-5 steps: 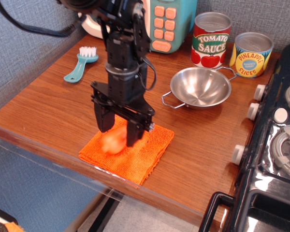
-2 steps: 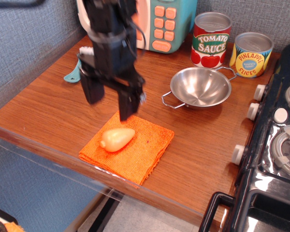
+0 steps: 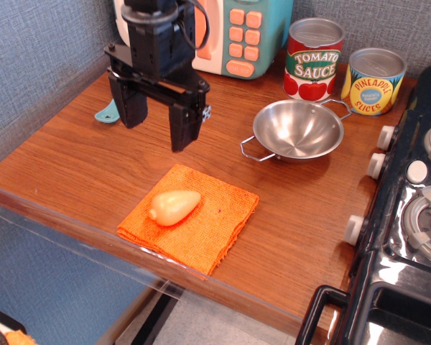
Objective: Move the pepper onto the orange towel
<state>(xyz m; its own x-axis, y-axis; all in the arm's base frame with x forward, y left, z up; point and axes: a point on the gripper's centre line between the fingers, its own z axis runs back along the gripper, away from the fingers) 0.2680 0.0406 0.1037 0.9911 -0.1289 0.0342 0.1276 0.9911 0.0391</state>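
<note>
The pepper (image 3: 174,207) lies on the orange towel (image 3: 214,223) near the counter's front edge, the gripper (image 3: 156,123) hangs above, jaws apart and empty, so only retreat seems left.

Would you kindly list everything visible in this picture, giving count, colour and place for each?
pepper: one, pale yellow-orange, lying on the towel's left part
orange towel: one, orange, near the table's front edge
metal bowl: one, silver, right of centre
tomato sauce can: one, red label, at the back
pineapple slices can: one, yellow and blue, right of the tomato can
brush: one, teal, back left, mostly hidden
toy microwave: one, teal with orange buttons, at the back
toy stove: one, black, right edge
table: one, brown wood
hand: one, black, open, above the table behind the towel
</note>
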